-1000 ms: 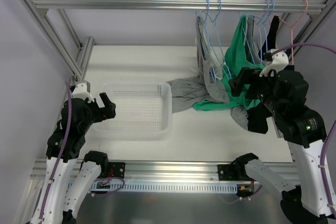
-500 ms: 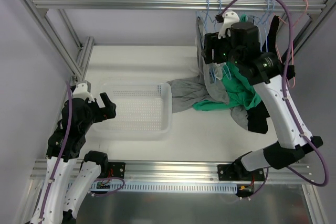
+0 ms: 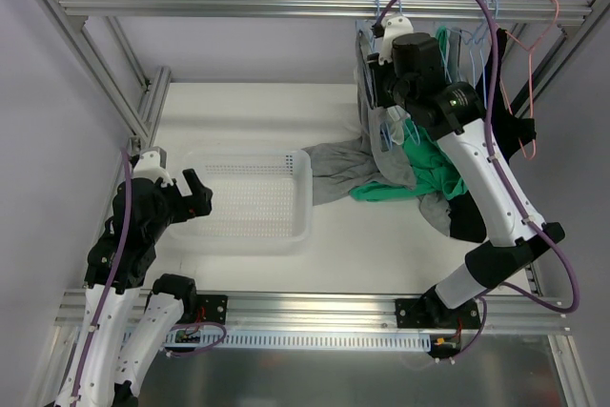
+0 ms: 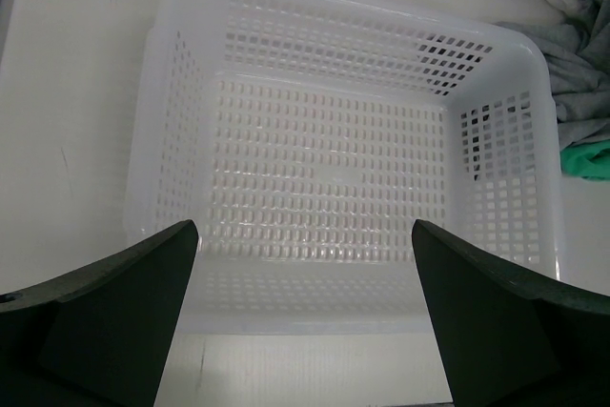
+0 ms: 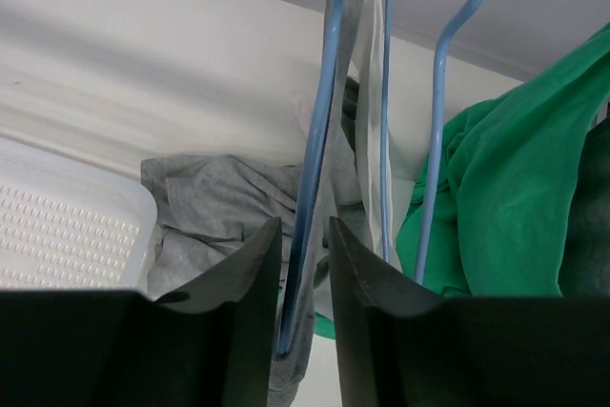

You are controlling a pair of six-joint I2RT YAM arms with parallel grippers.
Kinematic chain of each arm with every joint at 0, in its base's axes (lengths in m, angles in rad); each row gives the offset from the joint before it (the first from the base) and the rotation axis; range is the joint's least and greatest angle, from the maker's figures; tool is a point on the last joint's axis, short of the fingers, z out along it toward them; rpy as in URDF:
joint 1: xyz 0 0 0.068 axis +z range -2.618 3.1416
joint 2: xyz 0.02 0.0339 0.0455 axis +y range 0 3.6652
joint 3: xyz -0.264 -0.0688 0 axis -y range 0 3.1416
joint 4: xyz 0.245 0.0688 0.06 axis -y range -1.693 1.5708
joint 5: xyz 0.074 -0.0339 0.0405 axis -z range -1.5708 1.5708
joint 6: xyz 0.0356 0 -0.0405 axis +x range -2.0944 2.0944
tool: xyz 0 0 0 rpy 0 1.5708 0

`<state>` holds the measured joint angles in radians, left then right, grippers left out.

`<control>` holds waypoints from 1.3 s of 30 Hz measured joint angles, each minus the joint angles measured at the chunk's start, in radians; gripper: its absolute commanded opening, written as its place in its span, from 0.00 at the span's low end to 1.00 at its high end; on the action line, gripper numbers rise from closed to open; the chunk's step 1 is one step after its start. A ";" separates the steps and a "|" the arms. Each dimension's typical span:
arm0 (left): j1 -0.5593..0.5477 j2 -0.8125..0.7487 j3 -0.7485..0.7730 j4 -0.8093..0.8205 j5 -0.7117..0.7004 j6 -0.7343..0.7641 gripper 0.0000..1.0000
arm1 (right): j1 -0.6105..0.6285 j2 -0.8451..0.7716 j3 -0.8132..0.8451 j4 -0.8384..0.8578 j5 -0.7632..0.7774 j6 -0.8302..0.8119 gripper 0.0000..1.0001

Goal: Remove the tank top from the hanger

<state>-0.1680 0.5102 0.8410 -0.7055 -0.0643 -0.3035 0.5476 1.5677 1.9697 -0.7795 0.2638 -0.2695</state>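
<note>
Hanging from the rail [image 3: 238, 5] over the far edge of the worktop [image 3: 362, 235], toward its right corner, the grey tank top [image 3: 365, 92] sits on a blue hanger [image 5: 313, 140] at the left end of the row. Its lower part seems to drop down onto the worktop, next to a green top [image 3: 429, 154]. The right fingers [image 5: 229, 331] are up at the hanger and very near each other. The blue wire and a bit of grey cloth run between them, but I cannot tell if they are squeezing yet. The left fingers [image 4: 105, 321] are spread wide and hold nothing. They hover over the white basket [image 3: 248, 235] near the left edge of the worktop. The tank top looks light, soft and floppy, so it should bend and slide easily. It may catch on the hanger's ends, though, and the thin wire could swing or slip off the rail if it is pulled hard. A good place to grab is a shoulder strap, close to where it goes over the wire. Then each strap can be slid off its end, one side at a time.
</note>
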 measured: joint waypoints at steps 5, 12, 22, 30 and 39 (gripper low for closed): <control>0.000 0.000 -0.001 0.006 0.012 0.000 0.99 | 0.000 0.000 0.000 0.028 0.019 0.009 0.09; 0.000 0.000 -0.002 0.013 0.032 0.000 0.99 | 0.000 -0.005 -0.022 0.071 0.043 0.041 0.00; 0.000 0.000 -0.003 0.013 0.039 0.000 0.99 | 0.000 -0.060 -0.060 0.112 0.037 0.086 0.00; 0.000 0.002 -0.003 0.013 0.042 0.000 0.99 | 0.000 -0.154 -0.112 0.182 0.003 0.093 0.00; 0.000 0.013 -0.004 0.028 0.135 0.005 0.99 | 0.000 -0.303 -0.304 0.214 -0.090 0.118 0.00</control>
<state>-0.1680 0.5232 0.8368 -0.6773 0.0708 -0.2981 0.5476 1.2644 1.6653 -0.5652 0.1741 -0.1513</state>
